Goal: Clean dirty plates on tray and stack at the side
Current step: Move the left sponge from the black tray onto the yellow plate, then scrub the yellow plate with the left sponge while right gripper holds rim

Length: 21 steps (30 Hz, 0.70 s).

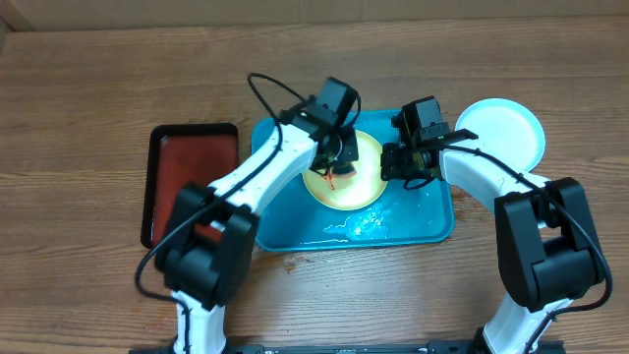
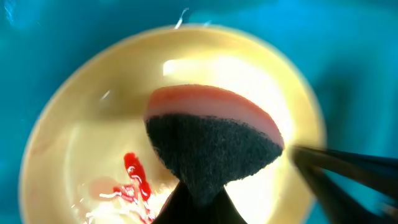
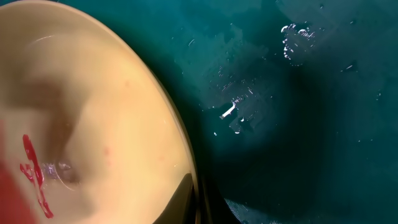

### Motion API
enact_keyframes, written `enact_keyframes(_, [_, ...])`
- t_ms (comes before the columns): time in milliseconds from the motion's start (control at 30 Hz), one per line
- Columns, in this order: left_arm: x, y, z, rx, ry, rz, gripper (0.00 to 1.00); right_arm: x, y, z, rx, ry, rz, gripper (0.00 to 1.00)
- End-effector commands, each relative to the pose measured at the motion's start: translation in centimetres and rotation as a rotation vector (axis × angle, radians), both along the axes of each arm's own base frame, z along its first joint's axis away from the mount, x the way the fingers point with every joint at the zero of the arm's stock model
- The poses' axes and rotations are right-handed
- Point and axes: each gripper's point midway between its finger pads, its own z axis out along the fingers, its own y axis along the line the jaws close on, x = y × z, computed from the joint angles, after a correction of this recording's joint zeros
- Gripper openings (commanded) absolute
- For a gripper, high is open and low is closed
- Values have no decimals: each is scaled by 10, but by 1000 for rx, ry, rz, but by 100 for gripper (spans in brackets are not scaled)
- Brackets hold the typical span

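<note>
A yellow-green plate [image 1: 360, 189] lies on the bright blue tray [image 1: 418, 224], with a red sauce smear [image 1: 332, 182] in its pale centre. My left gripper [image 1: 334, 157] is shut on a sponge with a pink back and a dark scouring face [image 2: 211, 143], held over the plate [image 2: 81, 106] beside the sauce [image 2: 138, 177]. My right gripper [image 1: 391, 169] is shut on the plate's right rim [image 3: 198, 202]; the plate [image 3: 93, 93] and sauce [image 3: 31, 168] fill the left of the right wrist view. A pale blue plate [image 1: 501, 133] lies on the table to the right of the tray. A third plate is not in view.
A black-rimmed dark red tray [image 1: 192, 177] lies to the left of the blue tray. Water droplets and a wet film [image 3: 292, 43] lie on the blue tray floor [image 1: 369, 224]. My right gripper's finger [image 2: 348, 168] shows at the plate's edge in the left wrist view.
</note>
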Motion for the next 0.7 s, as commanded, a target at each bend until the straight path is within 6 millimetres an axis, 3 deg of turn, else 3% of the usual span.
enact_keyframes(0, [2, 13, -18, 82, 5, 50, 4, -9, -5, -18, -30, 48, -11, 4])
enact_keyframes(167, [12, 44, -18, 259, -71, 65, 4, -9, -5, -18, -30, 48, -10, 4])
enact_keyframes(233, [22, 67, -6, 394, -146, 80, 4, -9, -5, -18, -30, 48, -10, 4])
enact_keyframes(333, [26, 74, 12, 422, -182, 100, 4, -9, -4, -18, -30, 47, -10, 4])
enact_keyframes(400, [24, 62, 23, 348, -178, 84, 4, -8, -4, -18, -29, 46, -11, 4])
enact_keyframes(500, [13, 29, 30, 153, -123, 52, 4, -7, -4, -18, -27, 39, -11, 4])
enact_keyframes(567, [1, 7, 28, 26, -45, 53, 4, -6, -4, -18, -27, 38, -11, 4])
enact_keyframes(667, [-15, -11, 16, -48, 48, 64, 4, -7, -4, -18, -27, 40, -11, 4])
